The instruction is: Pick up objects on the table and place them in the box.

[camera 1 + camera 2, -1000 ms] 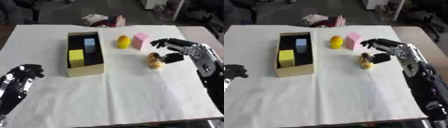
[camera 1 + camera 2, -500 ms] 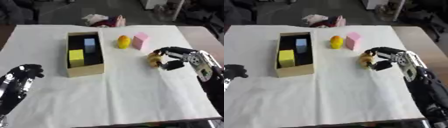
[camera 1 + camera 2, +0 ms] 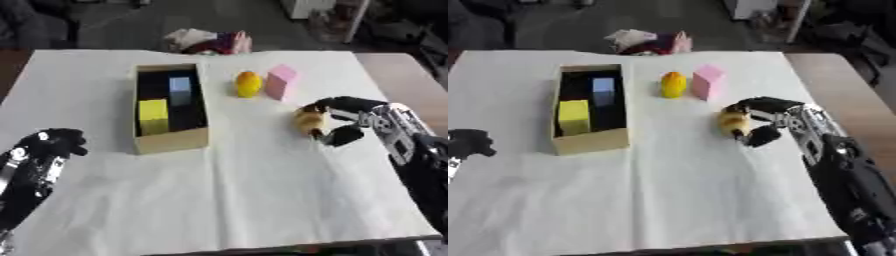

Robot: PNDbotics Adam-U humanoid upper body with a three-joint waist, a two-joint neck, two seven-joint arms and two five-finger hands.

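**Entry: right hand lowered to small yellow-brown object, centre right of frame**

- Right hand [image 3: 350,122]: enters from the right edge; fingers and thumb open at a small yellow-brown object [image 3: 309,120], not yet grasping it where it sits on the white table cover [image 3: 262,200]. Judged to be the pick-up step; the object is still on the cloth.
- Box [image 3: 171,142]: upper left of centre, open-topped, long side running away from the camera. Holds a yellow block [image 3: 153,110] and a pale blue block [image 3: 179,85], presumably already placed.
- Awaiting collection, upper centre: yellow rounded object [image 3: 248,83] and pink block [image 3: 281,82], just beside each other.
- Left hand [image 3: 52,145]: lower left corner, idle, fingers curled on nothing.
- Change from a second ago: right hand was spread open above the object; it has since come down to it, still open. Box contents and the other items unchanged.
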